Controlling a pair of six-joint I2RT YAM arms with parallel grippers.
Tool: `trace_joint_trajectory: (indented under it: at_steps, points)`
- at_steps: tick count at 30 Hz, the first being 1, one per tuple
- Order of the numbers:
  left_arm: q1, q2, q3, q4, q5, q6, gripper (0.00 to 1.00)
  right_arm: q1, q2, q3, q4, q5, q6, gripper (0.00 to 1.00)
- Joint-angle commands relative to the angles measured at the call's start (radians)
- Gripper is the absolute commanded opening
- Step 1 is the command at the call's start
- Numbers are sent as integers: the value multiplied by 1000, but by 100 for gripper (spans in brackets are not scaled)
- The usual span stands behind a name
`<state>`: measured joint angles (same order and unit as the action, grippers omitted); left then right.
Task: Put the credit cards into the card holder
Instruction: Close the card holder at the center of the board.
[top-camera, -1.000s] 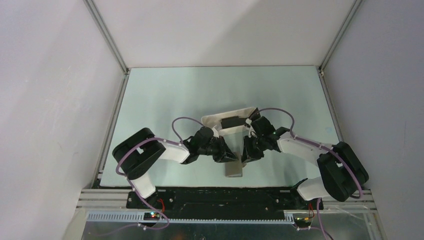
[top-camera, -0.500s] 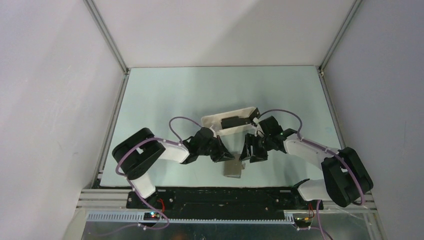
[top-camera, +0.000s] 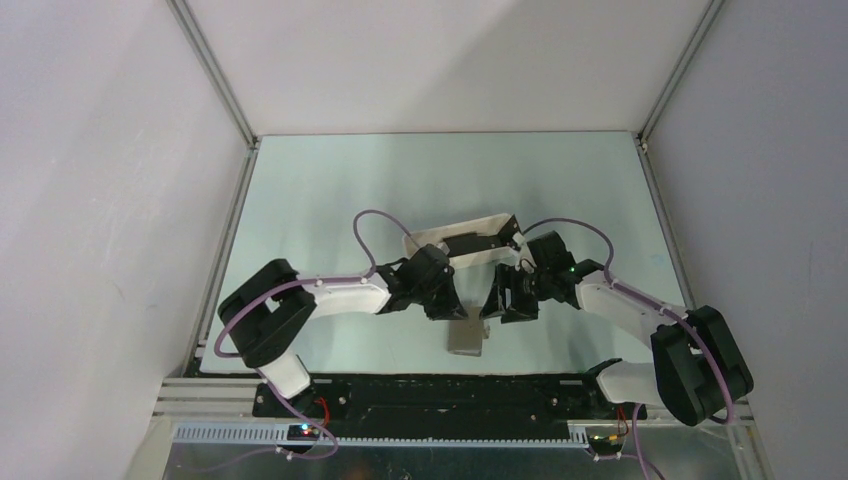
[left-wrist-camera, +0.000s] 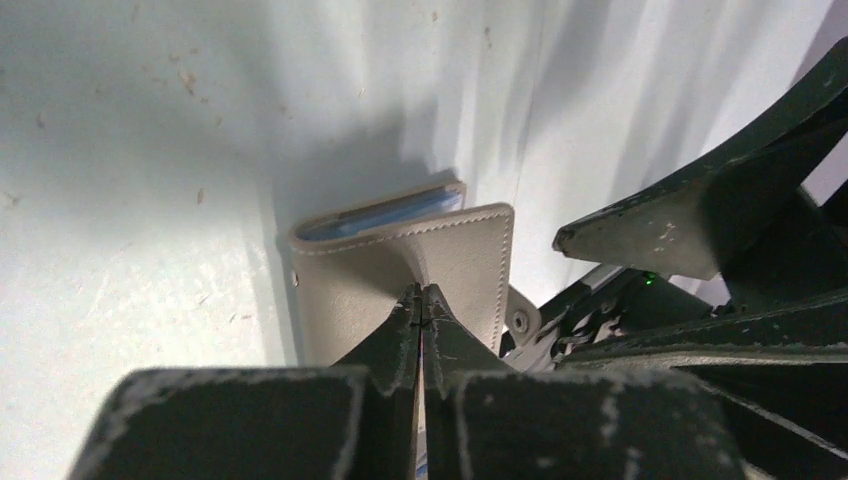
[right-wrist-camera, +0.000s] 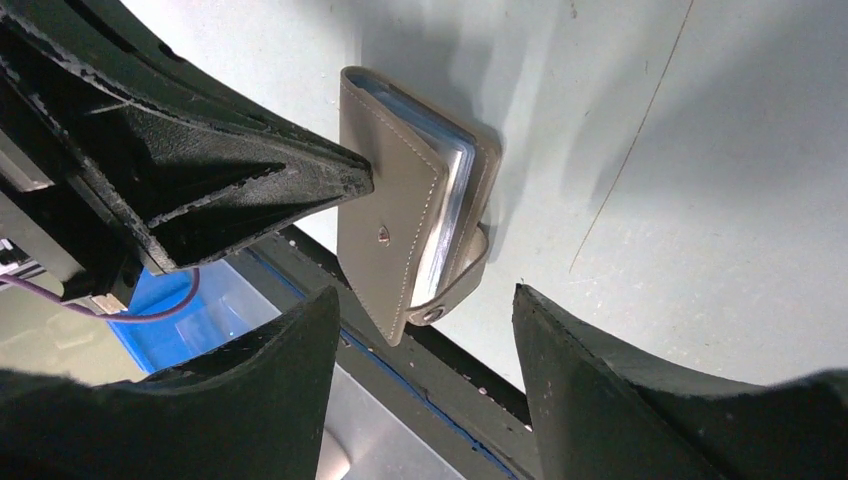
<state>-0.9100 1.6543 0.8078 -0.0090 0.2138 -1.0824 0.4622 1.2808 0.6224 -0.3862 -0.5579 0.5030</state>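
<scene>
The grey-brown card holder lies near the table's front edge, between my two grippers. My left gripper is shut, its tips pressing against the outside of the holder's top cover. That cover is raised a little, and light blue pockets show under it. The closing tab hangs loose. My right gripper stands open just short of the card holder, touching nothing. One dark credit card lies in the white tray behind. In the top view the left gripper and right gripper flank the holder.
The long white tray sits tilted just behind both wrists. A black rail runs along the table's near edge, close under the card holder. White enclosure walls stand left, right and behind.
My right gripper has opened and drawn back slightly to the right. My left arm has stretched out lower and its shut jaws press on the cover. The card holder stays in place.
</scene>
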Motion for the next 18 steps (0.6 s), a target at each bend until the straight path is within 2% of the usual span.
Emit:
trace_joint_trajectory:
  at_steps: [1,3,6,12,17,18]
  points:
    - [-24,-52,40,-149,-35,73,1,-14,-26,-5,-12,-4,-12,67]
    - [-39,-48,37,-152,-32,69,1,-32,-39,-7,-13,-25,-6,66]
    - [-64,-25,37,-153,-29,55,1,-61,-57,-19,-9,-59,10,59]
    - [-80,46,70,-153,-13,61,1,-77,-34,-52,-7,-88,10,34]
    - [-85,64,62,-160,-16,60,1,-79,-13,-87,20,-75,15,4]
    - [-84,65,60,-164,-18,60,1,-79,0,-88,20,-64,11,2]
